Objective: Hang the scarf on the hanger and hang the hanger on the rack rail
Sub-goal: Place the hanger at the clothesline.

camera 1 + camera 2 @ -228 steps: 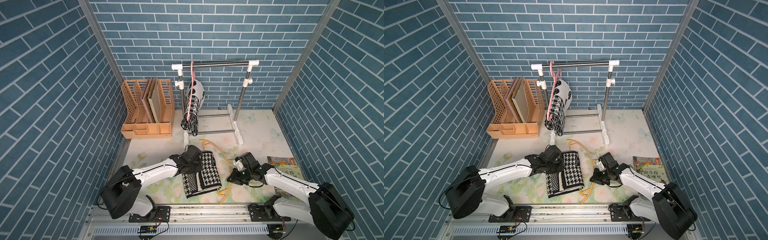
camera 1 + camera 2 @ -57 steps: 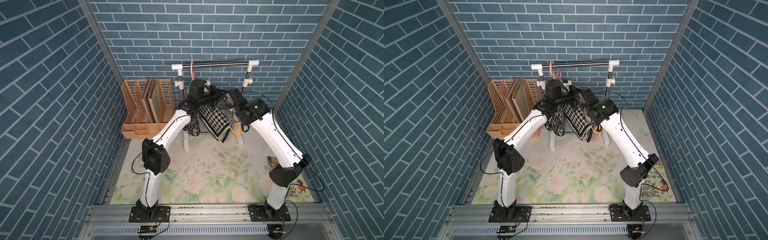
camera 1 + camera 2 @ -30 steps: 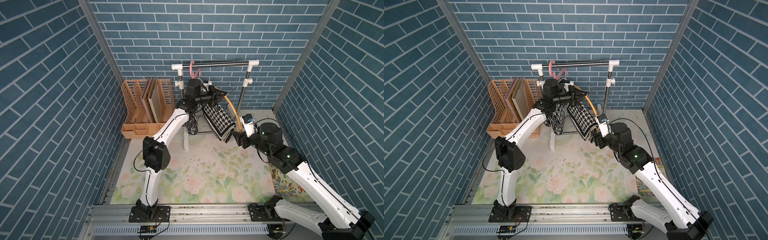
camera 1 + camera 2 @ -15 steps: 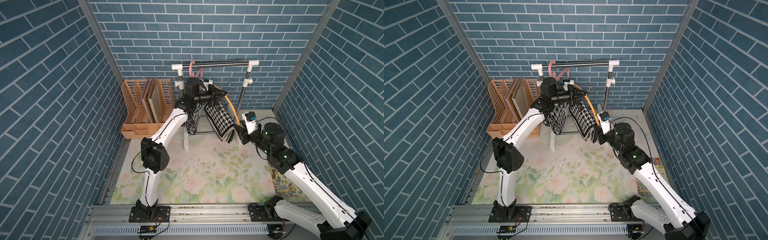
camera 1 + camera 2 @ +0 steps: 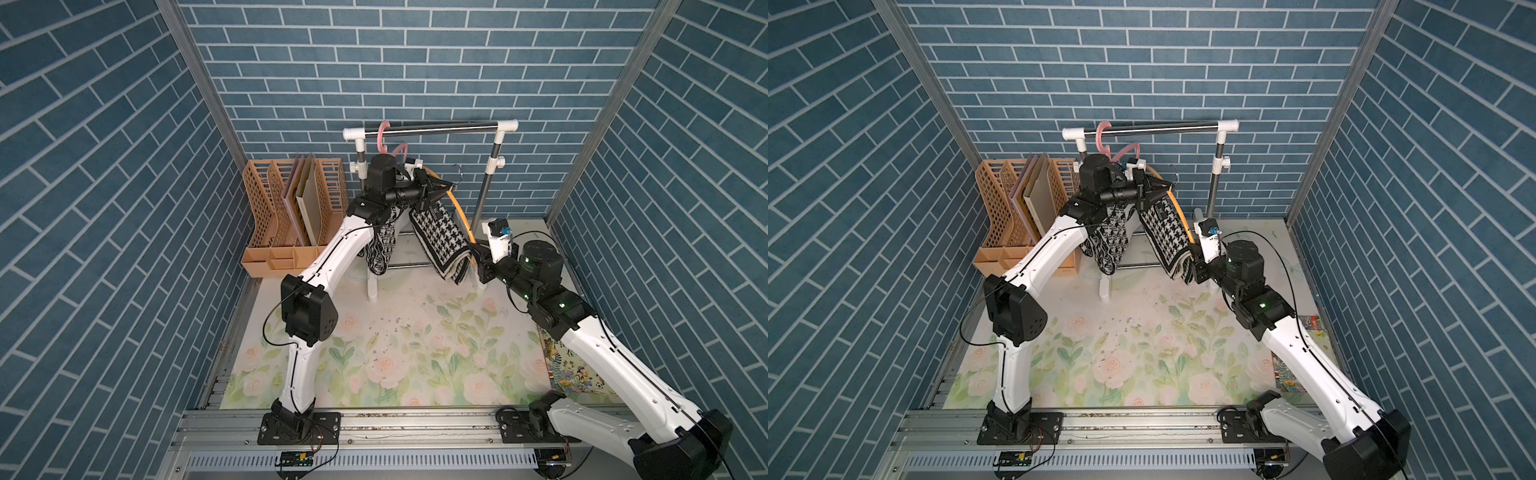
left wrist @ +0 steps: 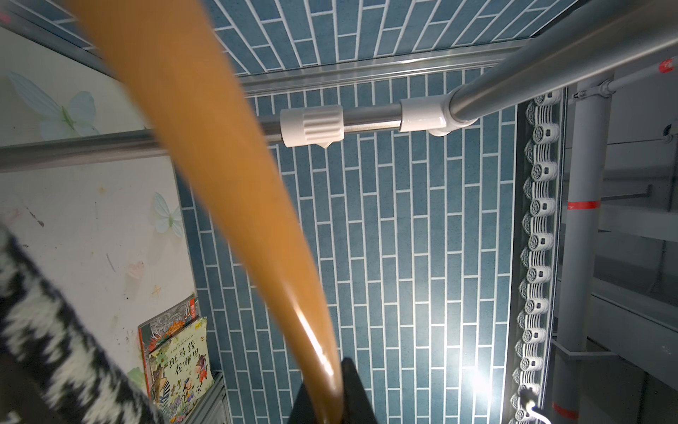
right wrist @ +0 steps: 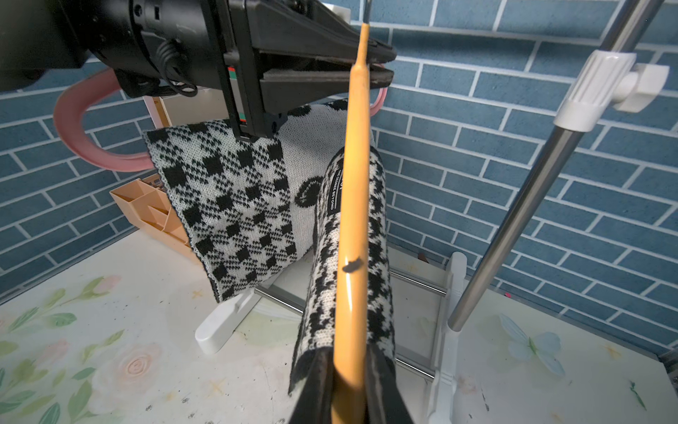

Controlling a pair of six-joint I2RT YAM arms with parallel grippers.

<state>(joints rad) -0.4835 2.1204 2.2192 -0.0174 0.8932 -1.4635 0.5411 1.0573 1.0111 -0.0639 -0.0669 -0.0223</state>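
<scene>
Mat with pale floral print [image 5: 395, 353] covers the floor in front of the steel clothes rack with white plastic joints [image 5: 436, 128]. Colourful picture book [image 5: 569, 374] lies at the mat's right edge, well in front of the rack. Right gripper [image 5: 476, 259] is raised, in front of the rack's right post, jaws pressed together on the lower end of the orange plastic hanger [image 5: 461, 216]. Right wrist view shows both fingers [image 7: 315, 385] tight against the hanger [image 7: 354, 202]. Black-and-white houndstooth knit scarf [image 5: 440, 237] is draped over that hanger, both halves hanging in front of the rack, clear of the mat, lower fold just beside the right gripper. Hanger is tilted, rising back toward the rack's top bar; its dark hook is below the bar, apart from it. Left gripper [image 5: 438, 194] is under the top bar, clamped on the hanger's upper end near the hook; right wrist view shows it closed there [image 7: 370, 62]. Second scarf, black-and-white plaid [image 5: 380, 245], hangs from a pink hanger [image 5: 380, 135] hooked on the left end of the rack's top bar. Tan slotted desk organizer [image 5: 291, 216] with flat boards stands left of the rack, against the blue brick wall
</scene>
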